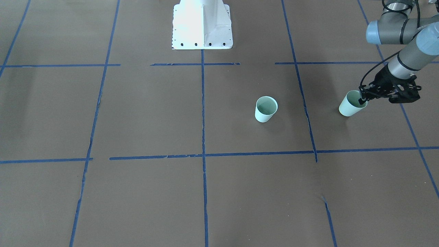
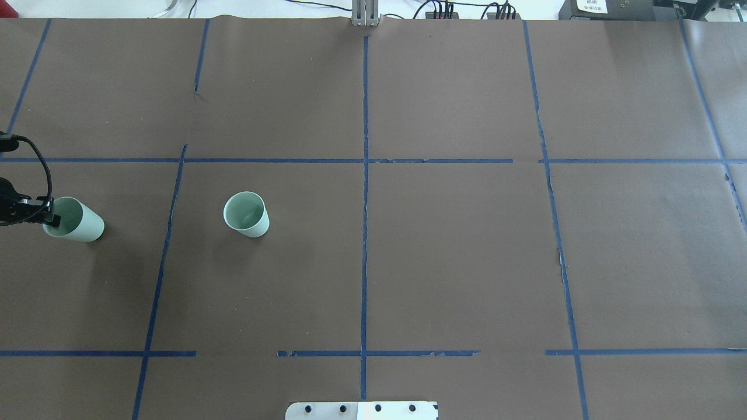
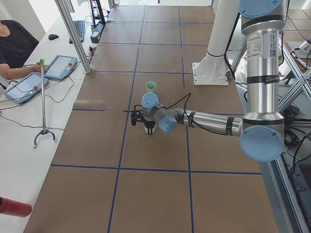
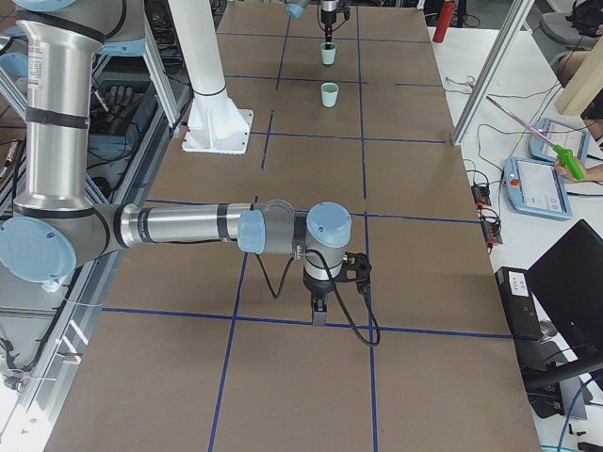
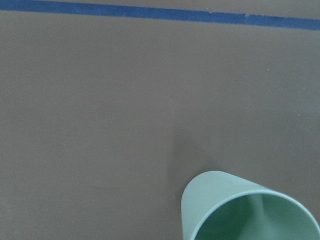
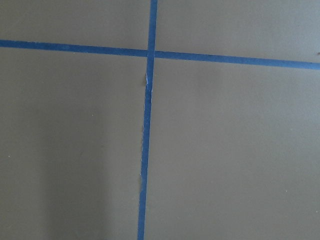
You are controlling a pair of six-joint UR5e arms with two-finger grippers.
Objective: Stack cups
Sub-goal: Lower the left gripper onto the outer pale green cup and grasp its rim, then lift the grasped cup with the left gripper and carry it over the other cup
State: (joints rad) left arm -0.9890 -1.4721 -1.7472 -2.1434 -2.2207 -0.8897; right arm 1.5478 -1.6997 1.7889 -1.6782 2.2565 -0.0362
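The left gripper [image 1: 362, 100] pinches the rim of the gripped cup [image 1: 347, 108], with one finger inside the mouth and the other outside the wall. The free cup [image 1: 265, 110] stands upright on the table [image 1: 137, 120], well apart from those jaws. The right gripper [image 4: 320, 311] hangs well above the table; whether its jaws are spread or pressed together cannot be told

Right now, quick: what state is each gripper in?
Left gripper: closed on the rim of a cup.
Right gripper: cannot tell, seen only from the side camera.
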